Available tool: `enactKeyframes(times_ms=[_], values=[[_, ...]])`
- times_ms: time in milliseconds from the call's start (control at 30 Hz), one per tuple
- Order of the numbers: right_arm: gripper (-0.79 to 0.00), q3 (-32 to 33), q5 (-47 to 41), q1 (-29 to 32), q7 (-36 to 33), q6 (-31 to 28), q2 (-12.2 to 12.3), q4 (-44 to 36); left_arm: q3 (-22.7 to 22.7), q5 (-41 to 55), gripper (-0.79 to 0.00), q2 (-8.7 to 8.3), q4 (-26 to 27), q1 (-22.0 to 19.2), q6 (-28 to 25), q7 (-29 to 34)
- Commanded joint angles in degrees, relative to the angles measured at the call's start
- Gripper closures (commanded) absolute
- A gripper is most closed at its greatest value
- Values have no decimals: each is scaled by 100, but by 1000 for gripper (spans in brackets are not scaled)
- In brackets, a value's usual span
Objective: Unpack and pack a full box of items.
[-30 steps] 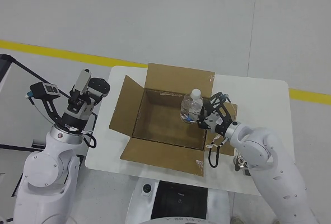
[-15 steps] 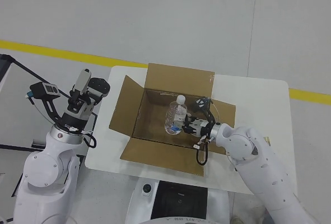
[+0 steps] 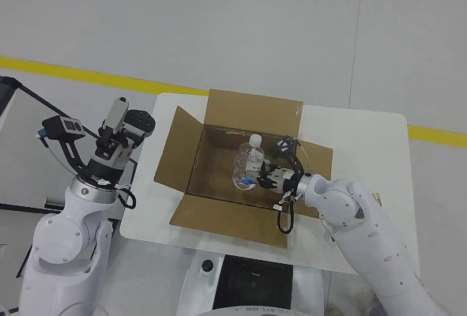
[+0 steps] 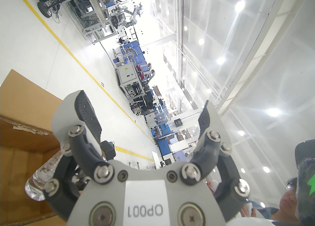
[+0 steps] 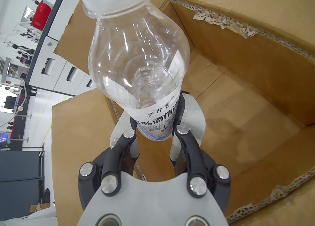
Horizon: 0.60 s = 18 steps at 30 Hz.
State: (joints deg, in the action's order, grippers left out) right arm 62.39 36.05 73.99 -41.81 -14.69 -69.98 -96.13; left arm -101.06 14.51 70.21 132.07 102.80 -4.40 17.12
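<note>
White table [image 3: 359,134] carries open box [image 3: 217,170]. My right gripper [image 5: 157,123] pinches bottle [image 5: 137,59] at label, near upright inside box, likely for standing it. My left gripper [image 4: 144,109] spread, outside box, out of way.

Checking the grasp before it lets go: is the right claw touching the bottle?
Touching. The right wrist view shows the right claw closed against the bottle on both sides of its label, with no gap.

Open cardboard box [image 3: 253,108] sits on the white table [image 3: 359,142], flaps splayed out. Right gripper [image 3: 263,175] is clamped on a clear plastic bottle [image 3: 246,162] with a white cap, within the box opening. Left gripper [image 3: 126,118] hangs just beside the table's left edge.
</note>
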Motion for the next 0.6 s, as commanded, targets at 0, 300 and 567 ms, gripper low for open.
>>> enactKeyframes(times_ms=[0, 300, 567], values=[[0, -1, -2, -1, 0, 0, 0, 1, 0, 0, -785, 0, 0, 0, 0, 0], [0, -127, -1116, -138, 212, 103, -90, 441, 0, 0, -785, 0, 0, 0, 0, 0], [0, -791, -2122, -1047, -270, 485, -328, 1631, 0, 0, -785, 0, 0, 0, 0, 0]])
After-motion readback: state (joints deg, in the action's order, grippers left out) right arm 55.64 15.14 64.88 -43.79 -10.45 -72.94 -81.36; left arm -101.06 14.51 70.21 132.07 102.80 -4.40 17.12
